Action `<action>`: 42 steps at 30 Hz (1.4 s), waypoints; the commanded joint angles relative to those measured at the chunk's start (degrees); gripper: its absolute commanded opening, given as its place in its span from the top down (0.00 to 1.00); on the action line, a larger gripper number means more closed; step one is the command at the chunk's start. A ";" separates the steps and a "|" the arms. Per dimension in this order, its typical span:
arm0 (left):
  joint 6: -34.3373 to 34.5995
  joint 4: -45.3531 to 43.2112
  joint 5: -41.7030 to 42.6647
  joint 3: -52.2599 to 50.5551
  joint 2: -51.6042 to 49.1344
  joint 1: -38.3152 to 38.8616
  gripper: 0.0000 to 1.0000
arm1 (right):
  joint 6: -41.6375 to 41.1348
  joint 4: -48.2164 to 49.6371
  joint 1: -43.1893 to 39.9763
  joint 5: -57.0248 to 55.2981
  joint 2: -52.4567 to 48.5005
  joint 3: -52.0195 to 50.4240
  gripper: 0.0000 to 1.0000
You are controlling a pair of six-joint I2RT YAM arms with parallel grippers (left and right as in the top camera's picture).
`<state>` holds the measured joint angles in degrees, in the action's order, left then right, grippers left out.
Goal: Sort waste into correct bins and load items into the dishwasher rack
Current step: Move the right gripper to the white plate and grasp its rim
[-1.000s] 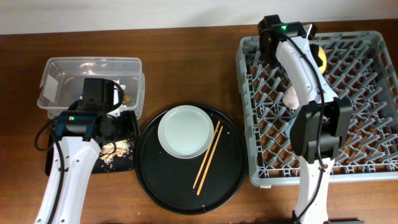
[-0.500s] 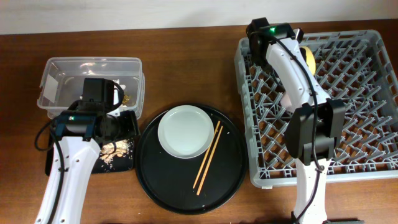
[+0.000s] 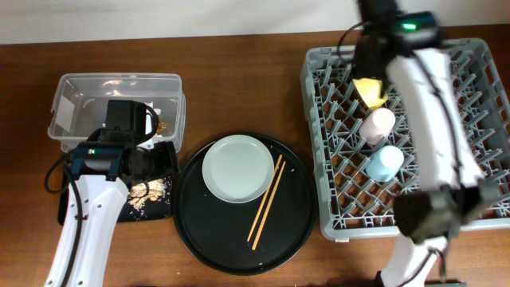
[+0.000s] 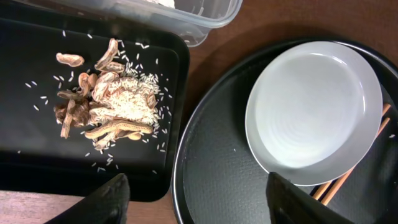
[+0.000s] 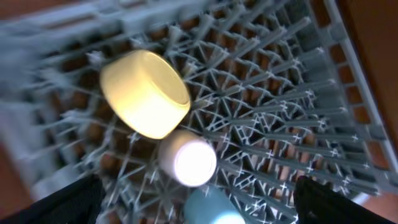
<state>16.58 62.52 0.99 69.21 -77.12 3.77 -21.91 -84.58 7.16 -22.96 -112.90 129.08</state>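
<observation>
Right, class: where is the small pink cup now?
In the overhead view the small pink cup lies inside the large grey plastic dishwasher rack on the table's right side, between the small yellow bowl and the small blue cup.

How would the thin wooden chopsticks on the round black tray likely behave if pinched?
The thin wooden chopsticks probably feel stiff and light. Slim and lying low on the round black tray, they may roll or slip from a pinch.
</observation>
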 commanded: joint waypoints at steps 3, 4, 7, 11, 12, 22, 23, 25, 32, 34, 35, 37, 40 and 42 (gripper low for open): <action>0.55 -0.11 -0.83 0.26 0.55 -0.20 0.27 | 9.92 -5.55 -0.63 24.57 5.75 0.90 0.01; 0.55 -0.11 -0.85 0.26 0.52 -0.20 0.26 | 9.92 -7.28 0.07 27.19 5.73 0.85 0.01; 0.57 0.35 -1.79 0.26 0.52 -0.20 0.27 | 9.88 -8.63 4.17 31.63 5.73 -2.60 0.01; 0.79 3.21 -4.79 0.26 0.52 -0.20 0.27 | 9.38 -5.22 12.17 31.78 5.70 -10.73 0.01; 0.79 3.78 -5.11 0.26 0.52 -0.20 0.26 | 8.24 -3.72 13.68 31.76 5.70 -13.03 0.01; 0.79 4.61 -4.90 0.26 0.52 -0.20 0.26 | -7.26 27.45 25.59 33.92 5.70 -48.13 0.10; 0.79 4.61 -4.90 0.26 0.52 -0.20 0.26 | -7.61 29.35 26.25 33.94 5.70 -49.86 0.14; 0.79 4.61 -4.90 0.26 0.52 -0.20 0.26 | -9.33 33.07 27.80 33.92 5.60 -53.40 0.17; 0.79 4.61 -4.87 0.26 0.52 -0.20 0.26 | -13.60 36.76 30.51 33.73 5.49 -57.29 0.27; 0.79 4.63 -4.85 0.26 0.52 -0.20 0.26 | -14.64 36.83 30.49 33.73 5.49 -57.29 0.29; 0.79 4.63 -4.85 0.26 0.52 -0.20 0.26 | -15.19 36.85 30.51 33.77 5.49 -57.29 0.32; 0.79 4.63 -4.83 0.26 0.52 -0.20 0.26 | -16.09 36.94 30.51 33.92 5.49 -57.29 0.37; 0.79 4.63 -4.85 0.26 0.52 -0.20 0.26 | -18.23 37.07 30.88 33.99 5.49 -57.29 0.46; 0.79 4.61 -4.83 0.26 0.52 -0.20 0.26 | -21.51 37.09 31.78 33.88 5.33 -57.31 0.48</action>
<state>16.78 67.05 -3.46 69.21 -77.12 3.77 -38.94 -47.62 37.34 10.68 -107.61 72.10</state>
